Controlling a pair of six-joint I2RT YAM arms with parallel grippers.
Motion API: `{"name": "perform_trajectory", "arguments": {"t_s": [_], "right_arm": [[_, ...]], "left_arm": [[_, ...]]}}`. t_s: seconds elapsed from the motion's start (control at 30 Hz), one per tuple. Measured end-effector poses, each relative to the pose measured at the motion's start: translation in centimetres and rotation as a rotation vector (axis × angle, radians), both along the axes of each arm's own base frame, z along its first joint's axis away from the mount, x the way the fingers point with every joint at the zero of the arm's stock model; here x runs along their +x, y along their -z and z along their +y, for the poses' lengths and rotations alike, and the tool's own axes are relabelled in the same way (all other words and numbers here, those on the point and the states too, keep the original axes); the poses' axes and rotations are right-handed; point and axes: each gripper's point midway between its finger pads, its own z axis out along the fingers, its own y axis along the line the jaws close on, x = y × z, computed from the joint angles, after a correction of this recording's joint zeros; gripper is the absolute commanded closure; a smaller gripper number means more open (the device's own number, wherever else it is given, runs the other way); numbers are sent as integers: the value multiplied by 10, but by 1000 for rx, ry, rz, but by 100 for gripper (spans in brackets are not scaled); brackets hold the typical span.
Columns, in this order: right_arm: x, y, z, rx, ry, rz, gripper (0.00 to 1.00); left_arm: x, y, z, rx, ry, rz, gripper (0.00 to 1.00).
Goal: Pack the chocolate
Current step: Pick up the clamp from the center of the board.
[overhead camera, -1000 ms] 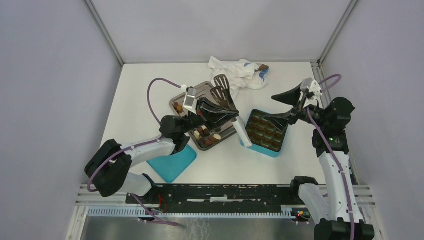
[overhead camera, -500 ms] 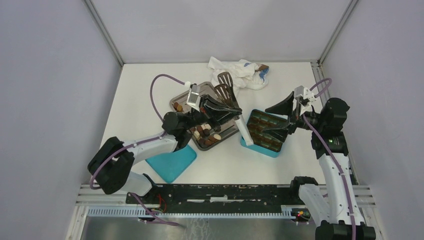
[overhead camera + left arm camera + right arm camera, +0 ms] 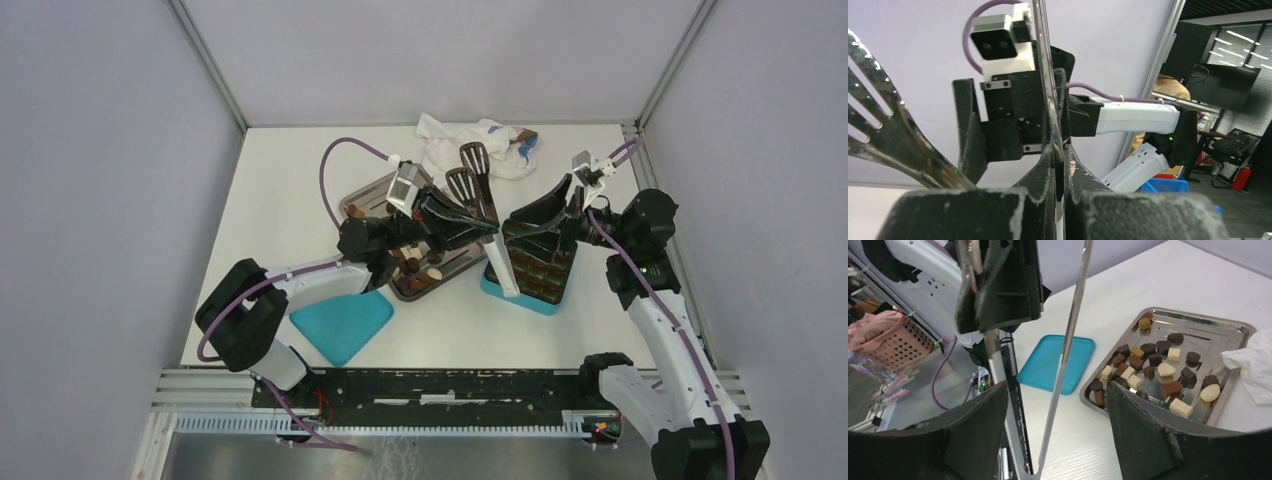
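— Chocolate [image 3: 412,266], seen from above: where is it?
— In the tray [image 3: 445,271], a loose heap of dark, light brown and cream pieces at its near end. Right of the tray sits the box [image 3: 520,300]. Its cells look dark brown, but I cannot tell filled ones from empty ones.
— What else is around the tray?
— The lid [image 3: 340,322] lies to its near left and the cloth [image 3: 450,150] lies just past its far corner.
— And the grippers?
— The left gripper [image 3: 485,230] hangs over the tray's right edge, clamped on the tongs [image 3: 462,187]. Their slotted ends point toward the tray's far corner. The right gripper [image 3: 512,230] is right of the tray, above the box. Its fingers are apart and its tips are close to the left one's.
— What does the left wrist show?
— Its fingers [image 3: 1080,172] are pressed together on one thin metal arm of the tongs [image 3: 1045,60]. A slotted end shows at the left, and the right gripper's body is right behind.
— And the right wrist?
— The right fingers [image 3: 983,425] stand wide apart. A tong arm [image 3: 1073,315] runs between them and touches neither. Beyond lies the tray [image 3: 1193,319] with the chocolate [image 3: 1153,365] spread over its floor. The lid [image 3: 1043,365] is left of the tray and the cloth [image 3: 1248,365] is at its right corner.
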Motion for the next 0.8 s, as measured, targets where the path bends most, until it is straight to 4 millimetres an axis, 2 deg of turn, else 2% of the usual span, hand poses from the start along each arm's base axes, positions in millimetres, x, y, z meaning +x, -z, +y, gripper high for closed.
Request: {"name": "perform_trajectory", "arguments": {"t_s": [0.2,0.33,0.43,0.5,0.57,0.67,0.8], "right_arm": [[19,11,4,-7,47,63,34],[20,15,11,-16,30,86,37],[20,11,15,-23,24,72,50],[22,8,16,-28,24,53,68],[24,7,18,-33,18,48,79],[29,12,20,-39,14,79,87],[39,24,19,-37,10,169,89]], "left_arm": [[-7,0,-4,0,20,0,98],[-13,-4,-8,-8,28,-18,98],[-14,-4,-9,-7,25,-26,98],[-14,-4,-9,-9,22,-28,98],[-12,-4,-10,-13,8,-27,98],[-8,-4,-11,-15,-7,-20,98],[-4,3,-14,10,-18,-10,98]]}}
